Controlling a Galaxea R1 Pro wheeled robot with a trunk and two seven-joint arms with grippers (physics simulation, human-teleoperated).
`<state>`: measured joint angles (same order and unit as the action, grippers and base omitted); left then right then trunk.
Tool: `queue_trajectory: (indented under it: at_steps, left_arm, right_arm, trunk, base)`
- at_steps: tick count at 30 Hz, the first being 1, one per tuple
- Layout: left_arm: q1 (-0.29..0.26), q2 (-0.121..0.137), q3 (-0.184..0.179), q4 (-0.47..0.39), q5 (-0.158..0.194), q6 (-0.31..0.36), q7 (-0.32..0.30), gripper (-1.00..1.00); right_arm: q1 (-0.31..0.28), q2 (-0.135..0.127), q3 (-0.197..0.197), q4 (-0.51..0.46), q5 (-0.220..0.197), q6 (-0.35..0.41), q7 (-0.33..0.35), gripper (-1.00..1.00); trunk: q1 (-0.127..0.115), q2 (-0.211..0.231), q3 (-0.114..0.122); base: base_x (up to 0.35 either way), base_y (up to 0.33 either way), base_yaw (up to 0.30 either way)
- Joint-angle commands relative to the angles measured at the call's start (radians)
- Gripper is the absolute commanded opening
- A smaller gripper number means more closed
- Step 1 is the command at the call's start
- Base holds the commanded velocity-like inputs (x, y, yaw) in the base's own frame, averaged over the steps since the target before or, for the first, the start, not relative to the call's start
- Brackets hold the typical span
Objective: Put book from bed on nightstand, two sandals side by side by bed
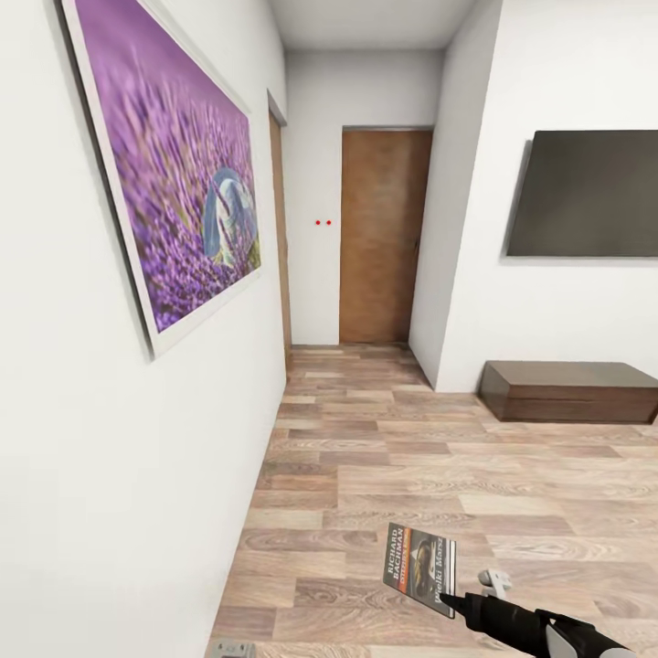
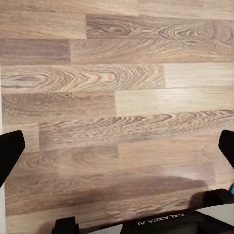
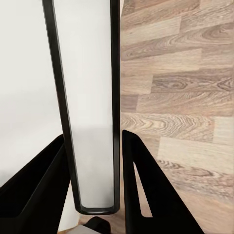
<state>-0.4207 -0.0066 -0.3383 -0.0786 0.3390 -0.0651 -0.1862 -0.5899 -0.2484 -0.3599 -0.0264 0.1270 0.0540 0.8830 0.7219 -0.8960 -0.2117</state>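
The robot was in a room with white walls and a brown wood-plank floor (image 1: 411,457). The right tool (image 1: 454,603) was clamped on the book (image 1: 419,568), low in the head view, and held it up in the air above the floor. The book stood almost upright and leaned a little, with its dark cover facing the camera. White letters, an orange stripe and a yellowish picture showed on the cover. In the right wrist view the book (image 3: 90,107) was seen from its edge, as a thin pale strip with dark borders, and it sat between the two black fingers (image 3: 146,190), which pressed close on both sides of it. In the left wrist view the left tool (image 2: 117,146) pointed down at the bare floor (image 2: 117,97), and its two black fingertips (image 2: 9,151) were far apart with nothing between them. On the wall to the left hung a big purple flower picture (image 1: 174,164). Down the hall was a brown wooden door (image 1: 384,238). On the wall to the right hung a dark flat screen (image 1: 585,194), and under it a low dark brown cabinet (image 1: 571,391) sat on the floor against the wall.
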Motion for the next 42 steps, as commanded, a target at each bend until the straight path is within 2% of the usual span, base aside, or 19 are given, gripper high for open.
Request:
queue_trajectory:
  at_steps: [1,7,42]
  left_arm:
    - [-0.001,0.000,-0.008,0.002,0.010,-0.004,-0.002,1.00]
    - [-0.001,0.000,-0.008,0.002,0.011,-0.004,-0.002,1.00]
    - [-0.001,0.000,-0.008,0.002,0.011,-0.004,-0.002,1.00]
  right_arm:
    - [-0.001,0.000,-0.010,-0.001,0.009,0.005,0.004,-1.00]
    - [-0.001,0.000,-0.010,0.005,0.010,0.006,-0.002,-1.00]
    - [-0.001,0.000,-0.009,0.019,0.010,0.007,-0.004,-1.00]
  trunk:
    - [0.000,-0.001,-0.001]
    - [0.000,-0.001,-0.001]
    - [0.000,-0.001,-0.001]
  base:
    - [0.050,0.000,0.000]
    - [0.179,0.000,0.000]
    - [0.324,0.000,0.000]
